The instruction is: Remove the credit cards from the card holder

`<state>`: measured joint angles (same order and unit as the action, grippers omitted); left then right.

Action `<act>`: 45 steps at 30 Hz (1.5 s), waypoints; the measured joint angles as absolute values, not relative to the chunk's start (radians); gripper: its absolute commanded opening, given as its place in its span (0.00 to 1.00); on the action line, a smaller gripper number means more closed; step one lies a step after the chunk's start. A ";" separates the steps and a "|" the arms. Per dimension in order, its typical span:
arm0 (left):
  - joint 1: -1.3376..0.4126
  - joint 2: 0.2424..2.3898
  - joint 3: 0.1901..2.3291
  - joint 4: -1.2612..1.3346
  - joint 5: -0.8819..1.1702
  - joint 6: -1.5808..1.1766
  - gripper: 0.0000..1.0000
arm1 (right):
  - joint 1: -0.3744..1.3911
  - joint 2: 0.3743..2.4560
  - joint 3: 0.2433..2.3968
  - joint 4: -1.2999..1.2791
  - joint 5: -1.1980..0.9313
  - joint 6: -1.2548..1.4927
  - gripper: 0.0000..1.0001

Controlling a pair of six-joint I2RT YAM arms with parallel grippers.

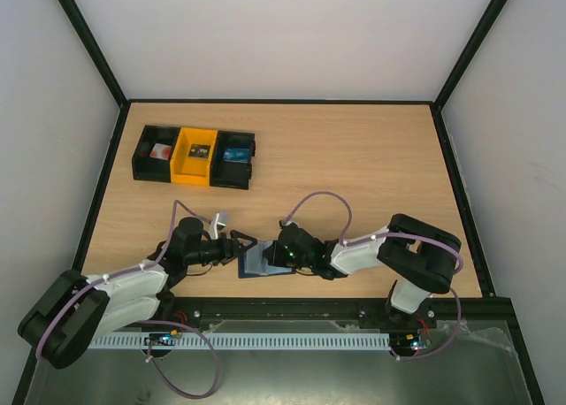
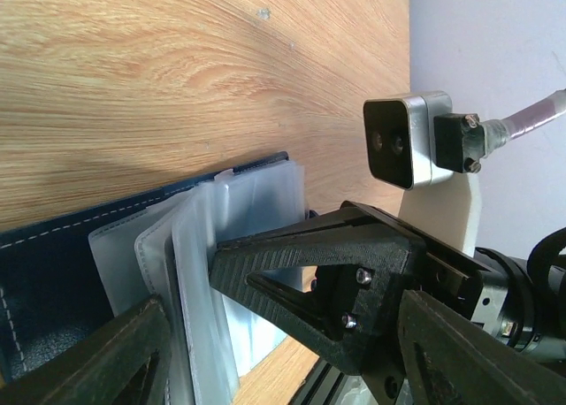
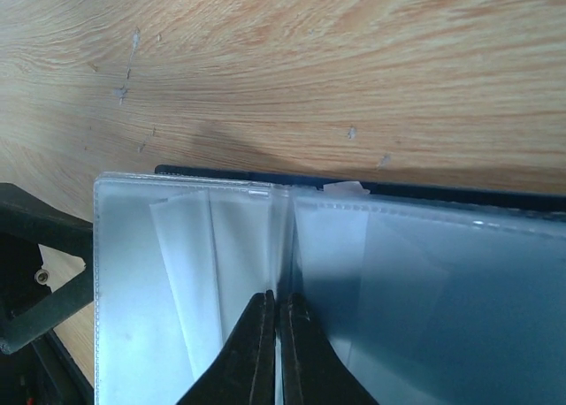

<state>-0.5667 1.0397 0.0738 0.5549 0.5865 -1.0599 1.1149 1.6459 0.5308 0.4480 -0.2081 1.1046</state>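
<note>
The card holder [image 1: 258, 263] lies open near the table's front edge, dark navy with clear plastic sleeves [image 3: 186, 272]. My right gripper [image 1: 285, 251] is over it from the right. In the right wrist view its jaws [image 3: 279, 321] are shut on the edge of one clear sleeve at the fold. My left gripper [image 1: 244, 245] is at the holder's left end. Its jaws [image 2: 283, 303] stand wide open around the fanned sleeves [image 2: 199, 272] and the right gripper's black finger [image 2: 309, 277]. I cannot make out a credit card in the sleeves. A bluish card [image 1: 234, 155] lies in a bin.
Three small bins stand at the back left: a black one [image 1: 140, 154] with a red-and-white card, a yellow one [image 1: 181, 154] with a dark card, and a black one [image 1: 249, 162] with the bluish card. The black frame rail [image 1: 292, 306] runs just in front of the holder.
</note>
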 measured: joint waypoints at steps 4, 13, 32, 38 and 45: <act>-0.568 1.042 0.074 0.555 0.587 -1.062 0.71 | 1.115 1.646 0.529 0.455 -0.211 1.108 0.06; -0.601 1.087 0.073 0.585 0.590 -1.069 0.60 | 1.115 1.646 0.525 0.466 -0.218 1.108 0.07; -0.632 1.075 0.074 0.577 0.564 -1.089 0.17 | 1.115 1.633 0.484 0.516 -0.234 1.108 0.08; -0.638 1.075 0.074 0.590 0.564 -1.099 0.23 | 1.115 1.628 0.475 0.526 -0.236 1.107 0.07; -0.652 1.075 0.074 0.610 0.566 -1.114 0.06 | 1.115 1.621 0.468 0.528 -0.236 1.106 0.11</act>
<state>-0.6521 1.0748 0.0742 0.6098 0.5655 -1.1145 1.1152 1.6211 0.4679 0.5282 -0.2363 1.1065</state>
